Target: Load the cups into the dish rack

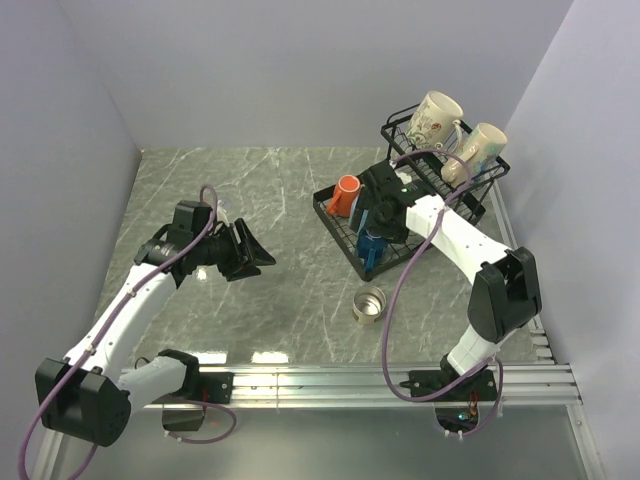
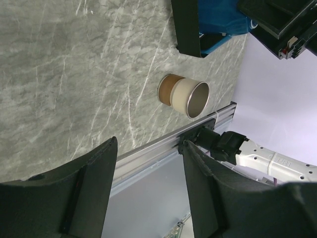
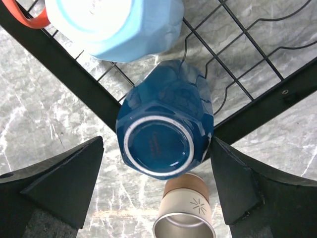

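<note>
Operator: clearance on the right side?

Engineer: tight. Your right gripper is hanging over the near corner of the dish rack, jaws spread wide and straddling the dark blue mug. That mug is sitting base-up at the corner of the lower tray. The finger on the right of the wrist view is running very close to the mug wall, and I can't tell if it's touching. The other finger is standing clear. Nothing is clamped.

Operator: neighbours?

Engineer: the light blue mug is sitting in the tray just beyond it, and the orange mug is at the tray's left corner. The steel cup is standing on the table just outside the near corner, mouth up, near the aluminium rail. The floral cream mug and the second cream mug are leaning in the upper basket, close to the right wall.

Operator: left arm?

Engineer: you're holding the left arm mid-table, elbow bent. The left gripper is pointing toward the rack, fingers apart and empty. It's got open marble all round and is sitting well apart from the steel cup.

Operator: room?

Engineer: you're working on a grey veined marble top, with plain lavender walls boxing it in on three sides.
</note>
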You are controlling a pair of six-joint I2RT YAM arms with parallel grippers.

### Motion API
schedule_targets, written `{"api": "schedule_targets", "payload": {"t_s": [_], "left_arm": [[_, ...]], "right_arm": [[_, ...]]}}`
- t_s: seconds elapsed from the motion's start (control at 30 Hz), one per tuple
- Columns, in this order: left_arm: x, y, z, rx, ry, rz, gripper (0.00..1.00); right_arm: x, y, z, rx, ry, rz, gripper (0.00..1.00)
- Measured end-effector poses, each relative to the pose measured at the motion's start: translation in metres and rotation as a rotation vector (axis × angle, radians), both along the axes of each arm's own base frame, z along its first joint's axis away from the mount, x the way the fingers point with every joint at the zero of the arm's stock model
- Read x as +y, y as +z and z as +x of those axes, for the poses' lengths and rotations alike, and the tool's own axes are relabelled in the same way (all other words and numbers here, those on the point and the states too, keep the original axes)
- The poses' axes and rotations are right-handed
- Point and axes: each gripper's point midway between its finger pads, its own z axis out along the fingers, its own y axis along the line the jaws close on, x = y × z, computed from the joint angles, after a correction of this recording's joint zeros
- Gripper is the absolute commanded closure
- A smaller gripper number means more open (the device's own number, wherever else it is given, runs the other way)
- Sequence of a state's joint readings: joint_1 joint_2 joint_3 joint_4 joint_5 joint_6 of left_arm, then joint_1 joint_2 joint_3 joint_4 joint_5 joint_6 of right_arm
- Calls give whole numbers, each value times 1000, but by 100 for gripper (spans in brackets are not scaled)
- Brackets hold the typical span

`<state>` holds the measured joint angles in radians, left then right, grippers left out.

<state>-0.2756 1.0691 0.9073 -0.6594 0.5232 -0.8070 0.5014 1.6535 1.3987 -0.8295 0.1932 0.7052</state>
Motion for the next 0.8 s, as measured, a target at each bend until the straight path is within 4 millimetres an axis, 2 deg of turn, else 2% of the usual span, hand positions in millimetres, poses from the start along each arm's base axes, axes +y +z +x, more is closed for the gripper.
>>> {"api": "schedule_targets", "payload": {"t_s": [0.13, 0.23, 0.37, 0.47, 0.57, 0.63, 0.7, 0.8], "left_arm": [[-1, 2, -1, -13, -3, 3, 38], [-8, 3, -6, -24, -31, 21, 38], [-37, 9, -13, -48, -124, 64, 39], [-66, 9, -17, -57, -198, 87, 39], [-91, -5, -23, -34, -254, 111, 41], [-105, -19, -27, -9, -282, 131, 42], [-119, -35, -30, 25, -308, 156, 43], [-141, -54, -33, 55, -356, 184, 43]], "right_arm": [[-1, 4, -2, 4, 3, -5, 5], [-2, 16, -4, -9, 6, 0, 5], [-7, 56, -11, -80, 8, 37, 5], [-14, 98, -23, -169, 8, 80, 5], [-27, 135, -44, -255, 7, 121, 5], [-35, 152, -59, -296, 6, 142, 5], [-47, 163, -77, -331, -1, 155, 5], [-62, 160, -102, -338, -11, 156, 5]]}}
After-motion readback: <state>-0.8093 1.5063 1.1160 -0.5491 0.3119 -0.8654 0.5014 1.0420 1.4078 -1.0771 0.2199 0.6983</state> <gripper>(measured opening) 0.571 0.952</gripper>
